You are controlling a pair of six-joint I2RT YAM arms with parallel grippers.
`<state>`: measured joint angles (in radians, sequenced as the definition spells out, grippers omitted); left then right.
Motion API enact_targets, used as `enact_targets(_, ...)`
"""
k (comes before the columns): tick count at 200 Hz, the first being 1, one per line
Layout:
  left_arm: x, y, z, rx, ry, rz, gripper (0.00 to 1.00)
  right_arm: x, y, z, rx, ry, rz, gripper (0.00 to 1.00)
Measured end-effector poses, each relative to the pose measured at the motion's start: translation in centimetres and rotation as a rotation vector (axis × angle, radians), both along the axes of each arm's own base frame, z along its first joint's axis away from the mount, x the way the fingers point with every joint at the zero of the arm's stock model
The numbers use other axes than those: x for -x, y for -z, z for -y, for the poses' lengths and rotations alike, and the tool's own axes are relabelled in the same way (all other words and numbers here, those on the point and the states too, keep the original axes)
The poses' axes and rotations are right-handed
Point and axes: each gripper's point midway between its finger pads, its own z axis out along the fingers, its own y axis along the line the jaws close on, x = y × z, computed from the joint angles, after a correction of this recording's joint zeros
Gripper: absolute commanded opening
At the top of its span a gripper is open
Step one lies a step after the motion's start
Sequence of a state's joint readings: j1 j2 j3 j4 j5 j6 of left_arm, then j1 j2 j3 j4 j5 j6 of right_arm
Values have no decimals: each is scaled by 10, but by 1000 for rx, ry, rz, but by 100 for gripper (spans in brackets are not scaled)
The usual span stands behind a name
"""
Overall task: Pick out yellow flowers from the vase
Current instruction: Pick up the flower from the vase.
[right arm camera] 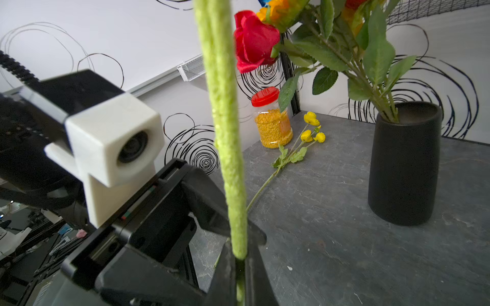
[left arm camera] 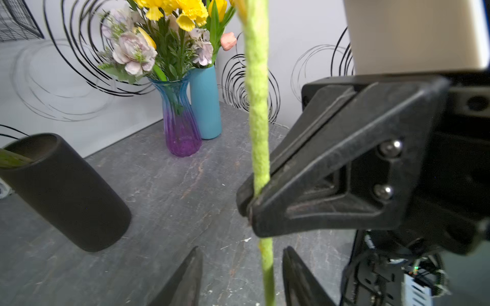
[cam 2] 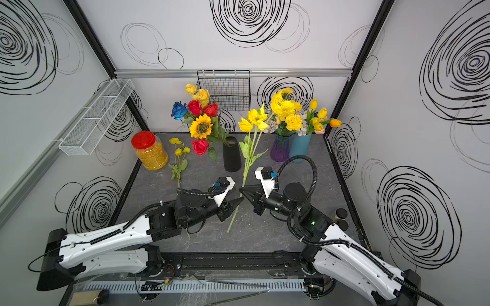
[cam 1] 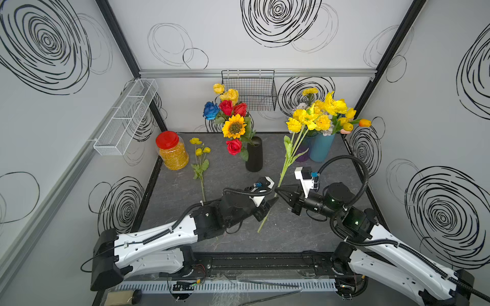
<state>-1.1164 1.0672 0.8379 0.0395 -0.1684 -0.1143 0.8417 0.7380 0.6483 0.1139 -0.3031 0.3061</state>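
The fuzzy green stem fills the middle of both wrist views, running almost upright. The left fingers stand apart on either side of it with a gap each side, so the left gripper grips nothing. Just above them the right gripper is closed on the stem, its tips pinching it. In both top views the stem leans up and away to the yellow poppy heads, out of the glass vase and beside it. Its cut end hangs near the table; I cannot tell whether it touches.

This looks like a hand-over. To do it well, the left jaws should close with the stem centred on the pads, close under the right's pinch. The right should let go only once that hold is firm, since a sideways pull before then would bend the soft stem.

Both arms reach in low from the near edge, wrists turned so the grippers face tip to tip over mid-table, the left a little lower. A yellow sprig lies on the table left of the black vase.
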Motion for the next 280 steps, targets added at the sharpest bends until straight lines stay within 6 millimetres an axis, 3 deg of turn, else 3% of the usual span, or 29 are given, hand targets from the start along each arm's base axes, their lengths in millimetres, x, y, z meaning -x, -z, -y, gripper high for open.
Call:
enact_targets(25, 3, -2, 5, 25, 19, -20, 25, 3, 0, -3, -10, -2, 24, 0)
enact_targets(76, 4, -3, 6, 46, 21, -46, 8, 7, 4, -7, 0, -4, 59, 0)
enact_targets(137, 2, -1, 4, 47, -1, -56, 0, 4, 5, -9, -4, 15, 75, 5)
enact_targets(169, 1, -2, 4, 49, -4, -55, 0, 3, 5, -8, -6, 25, 77, 19)
enact_targets(210, -4, -3, -7, 51, -67, -63, 0, 1, 2, -3, -7, 53, 91, 51)
enact_targets(250, -7, -12, -34, 41, -158, -75, 0, -1, -15, 16, -47, 131, 130, 67)
enact_targets(280, 1, -40, -65, 89, -210, -70, 0, -6, -18, 33, -63, 216, 159, 76)
